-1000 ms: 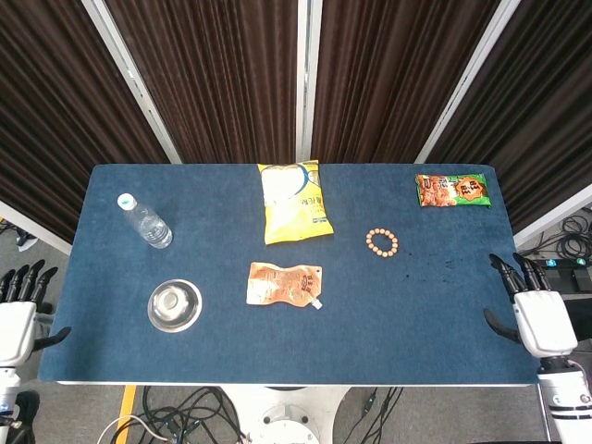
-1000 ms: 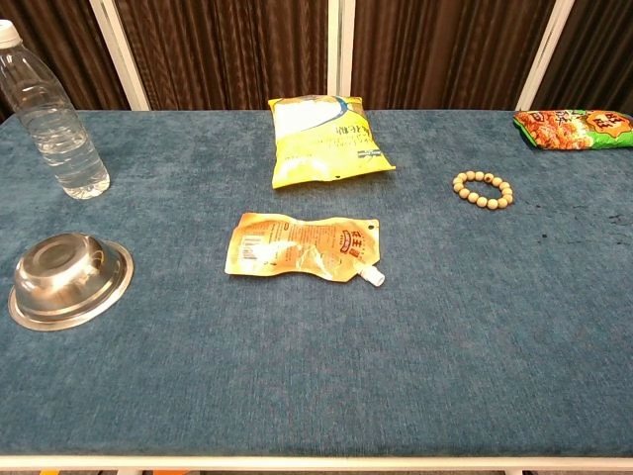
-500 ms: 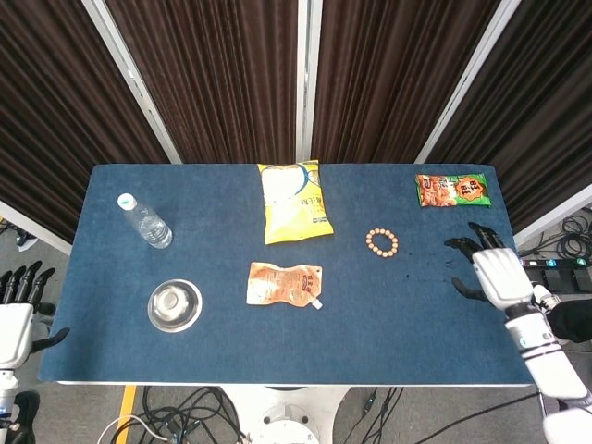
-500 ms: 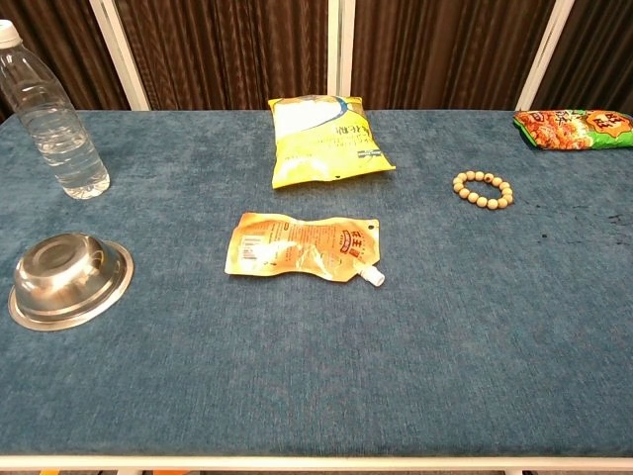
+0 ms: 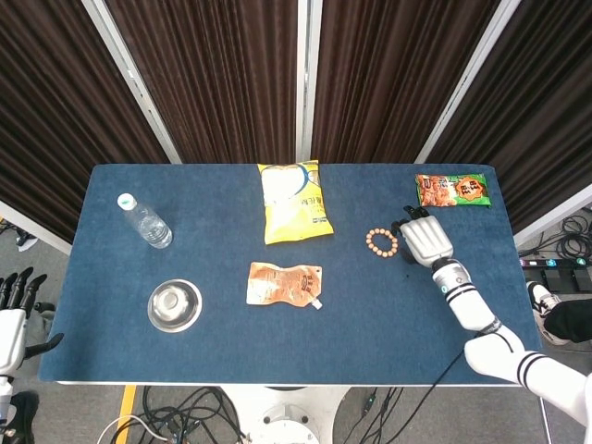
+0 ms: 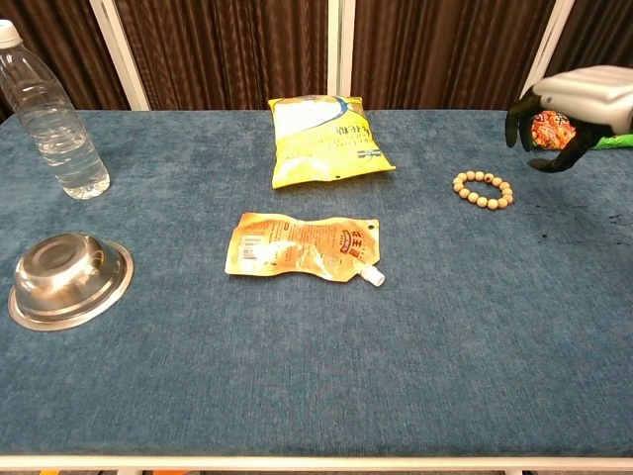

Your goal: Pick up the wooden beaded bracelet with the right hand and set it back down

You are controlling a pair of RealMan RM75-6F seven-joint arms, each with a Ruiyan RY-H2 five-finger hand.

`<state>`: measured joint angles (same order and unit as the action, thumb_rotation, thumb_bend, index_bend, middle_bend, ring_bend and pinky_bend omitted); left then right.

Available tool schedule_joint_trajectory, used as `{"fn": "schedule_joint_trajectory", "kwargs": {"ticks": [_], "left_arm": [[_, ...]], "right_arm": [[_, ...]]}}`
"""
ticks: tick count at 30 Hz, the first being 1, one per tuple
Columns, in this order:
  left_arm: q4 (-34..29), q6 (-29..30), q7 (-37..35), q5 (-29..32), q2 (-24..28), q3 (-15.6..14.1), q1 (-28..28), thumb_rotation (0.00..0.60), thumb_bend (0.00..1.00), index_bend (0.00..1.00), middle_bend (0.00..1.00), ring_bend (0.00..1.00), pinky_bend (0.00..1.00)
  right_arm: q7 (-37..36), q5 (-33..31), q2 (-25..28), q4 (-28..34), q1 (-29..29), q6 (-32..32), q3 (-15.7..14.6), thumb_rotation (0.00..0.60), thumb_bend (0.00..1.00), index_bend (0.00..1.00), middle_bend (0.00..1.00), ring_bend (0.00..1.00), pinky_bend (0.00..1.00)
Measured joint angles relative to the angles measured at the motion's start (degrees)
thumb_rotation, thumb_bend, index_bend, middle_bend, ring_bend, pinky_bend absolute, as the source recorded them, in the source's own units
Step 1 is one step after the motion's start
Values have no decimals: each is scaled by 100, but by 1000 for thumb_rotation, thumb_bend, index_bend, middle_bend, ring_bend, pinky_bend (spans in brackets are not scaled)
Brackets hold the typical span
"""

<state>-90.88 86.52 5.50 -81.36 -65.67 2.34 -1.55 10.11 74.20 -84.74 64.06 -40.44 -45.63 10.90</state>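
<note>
the head view takes in both hands; the chest view shows only the right one. the left hand (image 5: 9, 324) hangs off the near left corner of the blue bench (image 5: 388, 324), its fingers apart and holding nothing. the right hand (image 5: 425, 238) hovers over the bench just beside the wooden beaded bracelet (image 5: 381, 242), on the bracelet's right. in the chest view that hand (image 6: 569, 104) sits clearly above the cloth, dark fingers (image 6: 516, 121) curved downward and spread, nothing in them, and it partly covers the far snack bag.

the bracelet (image 6: 483, 188) is one closed ring of small round pale-tan beads, lying flat on the bench right of centre, apart from every other item and not touched by the hand.

counted near to far: one steel bowl (image 5: 174, 305) at the near left, upright; one orange spouted pouch (image 5: 284, 284) lying flat near the middle; one clear plastic water bottle (image 5: 144, 221) at the left, which the chest view shows standing; one yellow snack bag (image 5: 294, 202) at the far edge, centre; one orange and green snack bag (image 5: 451, 190) at the far right corner.
</note>
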Motion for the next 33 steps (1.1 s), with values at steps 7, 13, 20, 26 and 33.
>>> {"fn": "schedule_joint_trajectory", "kwargs": {"ticks": [7,13,20,26,33], "left_arm": [[24,-100,-12,34,-28,0,-27,600,0,131,38,0,36],[17,-169,-15,45,-34,11,-63,600,0,132,38,0,37],[206,-48,-141,-28,-145,42,-50,600,0,148,8,0,36],[304,-106,-300,-5,-183,23,-32,600,0,148,8,0,36],[410,-199,-472,16,-226,9,-41,600,0,148,8,0,37]], "right_arm": [[28,203,-654,-869,-39,-276,-223,600,228,460,464,147,195],[-11,485,-1159,-1641,-56,-467,-437,600,226,461,442,147,197],[-54,647,-1661,-2392,-184,-350,-576,600,226,448,383,103,177],[-81,742,-2001,-2880,-285,-250,-649,600,226,446,380,100,163],[-185,817,-2216,-3235,-285,-304,-692,600,234,444,381,100,163]]}}
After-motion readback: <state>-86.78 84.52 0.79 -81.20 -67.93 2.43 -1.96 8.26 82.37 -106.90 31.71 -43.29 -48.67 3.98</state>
